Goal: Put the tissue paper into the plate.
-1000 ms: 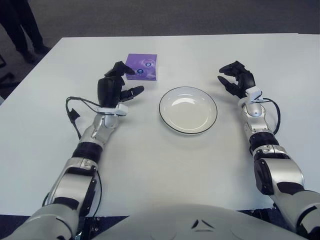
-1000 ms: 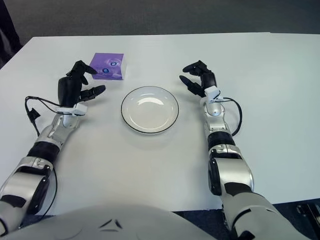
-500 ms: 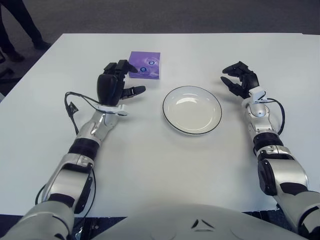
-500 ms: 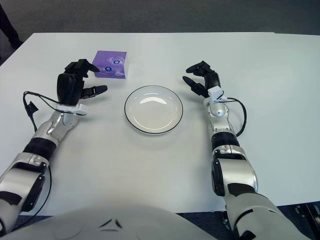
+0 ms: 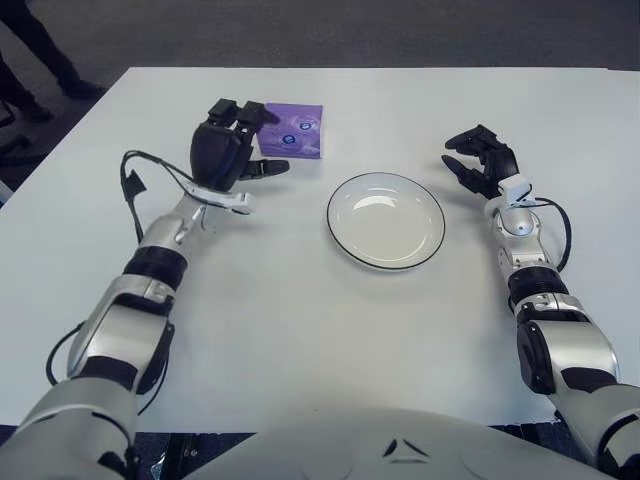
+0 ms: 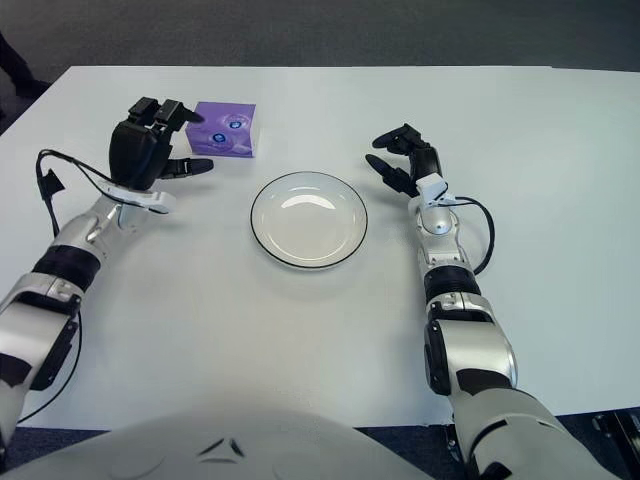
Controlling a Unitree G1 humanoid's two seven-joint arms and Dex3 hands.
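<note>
A purple tissue pack (image 5: 294, 131) lies flat on the white table, behind and left of the plate. The white plate (image 5: 386, 220) with a dark rim sits at the table's middle and holds nothing. My left hand (image 5: 232, 148) hovers just left of the tissue pack, fingers spread, its fingertips at the pack's near-left corner, holding nothing. My right hand (image 5: 476, 160) rests right of the plate with relaxed fingers, empty.
A black cable (image 5: 135, 183) loops off my left wrist over the table. The table's far edge (image 5: 360, 68) runs behind the tissue pack. A person's legs (image 5: 30, 40) stand beyond the far-left corner.
My left hand has moved forward and up toward the tissue pack, its fingers now reaching the pack's near-left corner. The right hand has stayed in place.
</note>
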